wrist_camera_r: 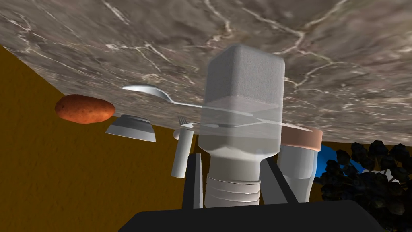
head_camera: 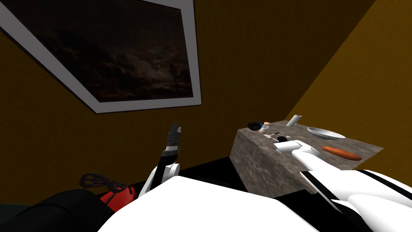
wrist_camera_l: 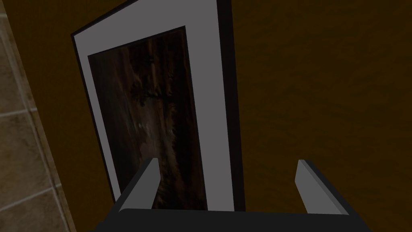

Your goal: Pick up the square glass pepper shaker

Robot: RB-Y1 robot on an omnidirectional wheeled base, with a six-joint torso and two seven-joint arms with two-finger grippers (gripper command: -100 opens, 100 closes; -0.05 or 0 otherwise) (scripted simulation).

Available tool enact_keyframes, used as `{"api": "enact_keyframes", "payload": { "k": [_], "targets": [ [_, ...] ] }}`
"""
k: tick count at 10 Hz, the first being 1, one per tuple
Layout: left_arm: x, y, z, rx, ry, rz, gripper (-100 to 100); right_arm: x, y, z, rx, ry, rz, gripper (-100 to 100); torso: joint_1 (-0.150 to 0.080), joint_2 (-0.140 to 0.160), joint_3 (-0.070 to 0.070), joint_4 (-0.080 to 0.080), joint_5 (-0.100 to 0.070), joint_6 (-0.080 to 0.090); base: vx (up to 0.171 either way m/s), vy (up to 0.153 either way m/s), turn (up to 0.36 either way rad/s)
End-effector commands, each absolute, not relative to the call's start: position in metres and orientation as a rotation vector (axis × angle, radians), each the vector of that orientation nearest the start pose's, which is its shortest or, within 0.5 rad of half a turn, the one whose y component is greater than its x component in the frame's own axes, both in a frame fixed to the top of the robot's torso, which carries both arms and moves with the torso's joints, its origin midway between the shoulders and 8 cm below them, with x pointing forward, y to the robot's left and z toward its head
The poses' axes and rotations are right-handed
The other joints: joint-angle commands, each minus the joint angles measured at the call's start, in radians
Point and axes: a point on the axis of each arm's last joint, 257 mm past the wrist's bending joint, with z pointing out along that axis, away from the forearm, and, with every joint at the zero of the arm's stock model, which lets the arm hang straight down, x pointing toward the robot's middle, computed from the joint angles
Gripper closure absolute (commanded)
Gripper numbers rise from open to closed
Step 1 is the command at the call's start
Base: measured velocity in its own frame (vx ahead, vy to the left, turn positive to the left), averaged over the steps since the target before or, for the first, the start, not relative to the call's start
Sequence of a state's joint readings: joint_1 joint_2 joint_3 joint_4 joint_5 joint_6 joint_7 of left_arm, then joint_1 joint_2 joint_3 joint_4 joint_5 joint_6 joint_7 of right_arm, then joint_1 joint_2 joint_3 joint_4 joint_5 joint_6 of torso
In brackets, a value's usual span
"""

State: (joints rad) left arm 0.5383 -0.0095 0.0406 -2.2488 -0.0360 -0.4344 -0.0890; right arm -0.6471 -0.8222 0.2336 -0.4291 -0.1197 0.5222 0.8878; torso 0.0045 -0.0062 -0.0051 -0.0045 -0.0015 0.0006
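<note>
Pinching one square shaker [wrist_camera_r: 241, 100] in right gripper [wrist_camera_r: 232, 169], left gripper [wrist_camera_l: 227, 167] spread, one spoon [wrist_camera_r: 149, 92], one bowl [wrist_camera_r: 130, 129]

Dark-boxed, grey-bladed right claw [wrist_camera_r: 231, 158]

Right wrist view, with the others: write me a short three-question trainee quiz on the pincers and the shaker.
1. True or false: the right pincer has a finger pressed on each side of the clear square shaker, at its neck.
2. The left pincer is: A open, holding nothing; B shut on a fork; C shut on a plate.
3. Fill in: the counter by the shaker is patterned like grey-brown ___.
Key: 1 true; 2 A; 3 marble.
</note>
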Motion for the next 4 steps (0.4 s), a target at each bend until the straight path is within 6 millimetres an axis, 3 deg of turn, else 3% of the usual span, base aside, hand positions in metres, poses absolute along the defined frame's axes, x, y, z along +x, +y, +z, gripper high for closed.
{"api": "enact_keyframes", "payload": {
  "k": [1,3,4],
  "targets": [
    [0.3539,0.2994,-0.015,-0.705,0.736,-1.111,0,0.4938,-0.6989,-0.2948,0.699,2.188,-0.698,100,0.0,0.0,0.0,0.0,0.0,0.0,0.016,0.06,-0.059],
    [0.3539,0.2994,-0.0149,-0.705,0.736,-1.111,0,0.4933,-0.6987,-0.295,0.702,2.189,-0.698,100,-0.004,0.0,0.0,0.0,-0.001,-0.001,0.004,0.009,0.013],
    [0.3539,0.2994,-0.0149,-0.705,0.736,-1.111,0,0.4941,-0.6983,-0.2947,0.7,2.188,-0.697,0,-0.006,0.001,0.0,0.0,-0.001,0.0,0.0,0.0,0.0]
  ]
}}
